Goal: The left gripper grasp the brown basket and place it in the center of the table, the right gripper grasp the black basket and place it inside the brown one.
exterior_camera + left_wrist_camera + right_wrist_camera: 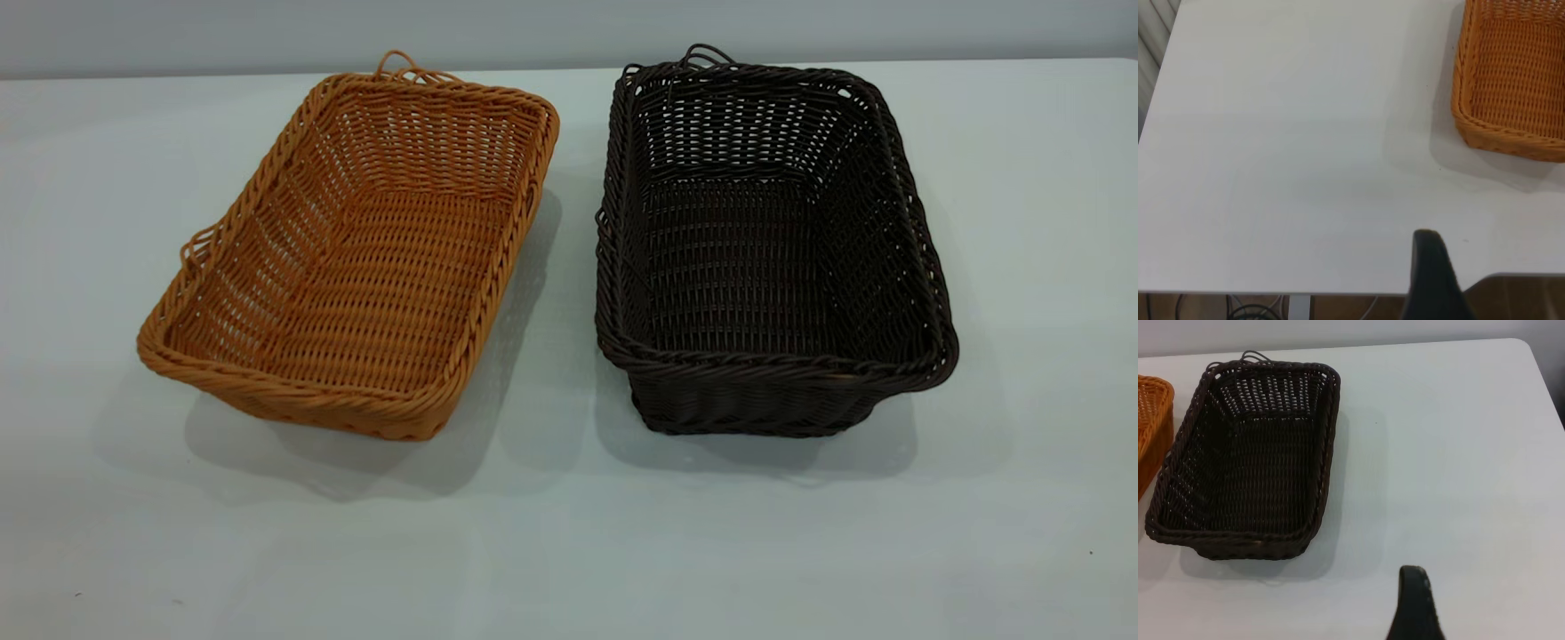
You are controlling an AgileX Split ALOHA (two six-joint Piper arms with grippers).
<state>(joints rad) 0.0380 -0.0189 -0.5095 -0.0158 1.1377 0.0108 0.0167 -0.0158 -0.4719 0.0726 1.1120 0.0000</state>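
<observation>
The brown basket (356, 249) sits on the white table (569, 533) at the left, turned at a slight angle. The black basket (765, 249) sits to its right, a narrow gap between them. Both are empty and upright. Neither gripper shows in the exterior view. In the left wrist view a black part of the left gripper (1431, 273) hangs over the table's edge, well apart from a corner of the brown basket (1511, 87). In the right wrist view a black part of the right gripper (1415, 603) is above bare table, apart from the black basket (1251, 460).
The table's edge (1271, 292) runs close under the left gripper, with cables and floor beyond it. The table's rounded corner (1528, 347) shows in the right wrist view. Bare white table lies in front of both baskets.
</observation>
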